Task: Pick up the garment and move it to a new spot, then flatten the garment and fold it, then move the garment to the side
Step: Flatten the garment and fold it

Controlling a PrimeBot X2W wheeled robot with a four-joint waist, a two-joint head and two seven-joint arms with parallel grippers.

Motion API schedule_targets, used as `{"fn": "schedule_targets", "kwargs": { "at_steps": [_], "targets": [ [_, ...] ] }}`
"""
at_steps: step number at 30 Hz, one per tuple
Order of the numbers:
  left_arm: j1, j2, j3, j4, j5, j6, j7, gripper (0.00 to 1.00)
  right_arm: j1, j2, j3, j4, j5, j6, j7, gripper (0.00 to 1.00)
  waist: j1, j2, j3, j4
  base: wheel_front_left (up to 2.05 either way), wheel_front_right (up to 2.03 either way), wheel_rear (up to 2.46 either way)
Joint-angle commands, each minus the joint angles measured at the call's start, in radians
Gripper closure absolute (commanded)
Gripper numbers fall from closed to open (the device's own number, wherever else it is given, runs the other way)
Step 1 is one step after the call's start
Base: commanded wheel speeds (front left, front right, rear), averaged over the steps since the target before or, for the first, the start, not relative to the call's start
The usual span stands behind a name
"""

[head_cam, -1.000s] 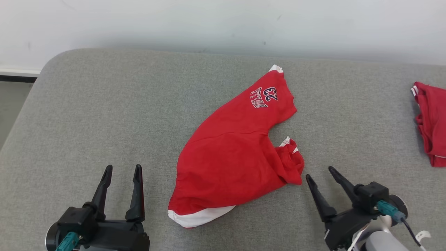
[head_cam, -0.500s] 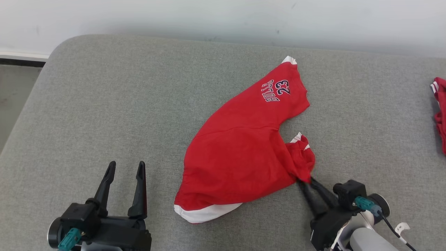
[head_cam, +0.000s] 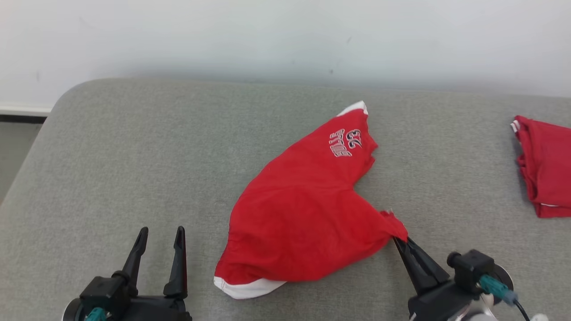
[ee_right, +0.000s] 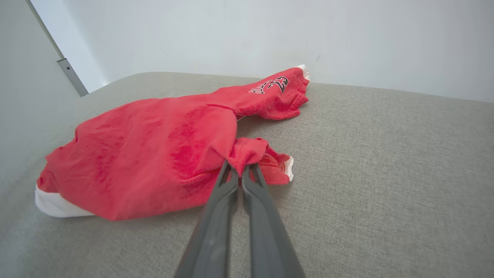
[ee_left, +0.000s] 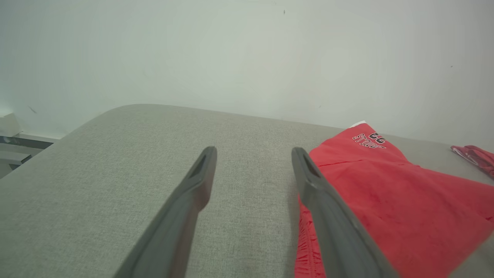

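Pinching garment edge between right fingers; left fingers spread, nearby.

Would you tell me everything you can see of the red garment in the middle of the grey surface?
The red garment looks like soft knit shorts with white trim and "BULLS 23" printed on the far leg. It lies rumpled and unfolded on the grey padded surface. The right gripper is shut on its bunched near leg, stretched to a point.
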Motion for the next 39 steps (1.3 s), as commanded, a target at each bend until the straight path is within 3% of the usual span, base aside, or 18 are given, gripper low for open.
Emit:
{"fn": "schedule_targets", "kwargs": {
  "at_steps": [1,11,14,18,27,39],
  "targets": [
    [0.016,0.000,0.001,-0.001,-0.006,0.000,0.000,0.00,0.047,-0.011,-0.015,-0.047,-0.010,-0.003,-0.003,1.00,0.0001,0.0000,-0.026,-0.030,0.00,0.00,0.00],
    [0.018,0.000,-0.006,0.002,-0.009,-0.003,0.000,0.00,0.349,0.020,-0.186,-0.437,-0.047,-0.003,0.188,1.00,0.0001,0.0000,-0.012,-0.044,0.00,0.00,0.00],
    [0.013,0.000,-0.001,0.002,-0.009,-0.004,0.000,0.00,0.455,0.065,-0.272,-0.555,-0.044,-0.003,0.263,1.00,0.0001,0.0000,-0.007,-0.047,0.00,0.00,0.00],
    [0.008,0.000,-0.001,0.004,-0.014,-0.004,0.000,0.00,0.482,0.064,-0.306,-0.591,-0.086,-0.003,0.296,1.00,0.0001,0.0000,-0.007,-0.048,0.00,0.00,0.00],
    [-0.009,0.000,-0.005,-0.003,-0.008,-0.002,0.000,0.00,0.370,0.046,-0.284,-0.499,-0.098,-0.003,0.264,1.00,0.0001,0.0000,0.008,-0.046,0.00,0.00,0.00],
    [-0.045,0.000,-0.022,-0.004,-0.015,0.002,0.000,0.00,-0.043,0.008,-0.191,-0.029,-0.059,-0.003,0.167,1.00,0.0001,0.0000,0.055,-0.014,0.00,0.00,0.00]
  ]
}}
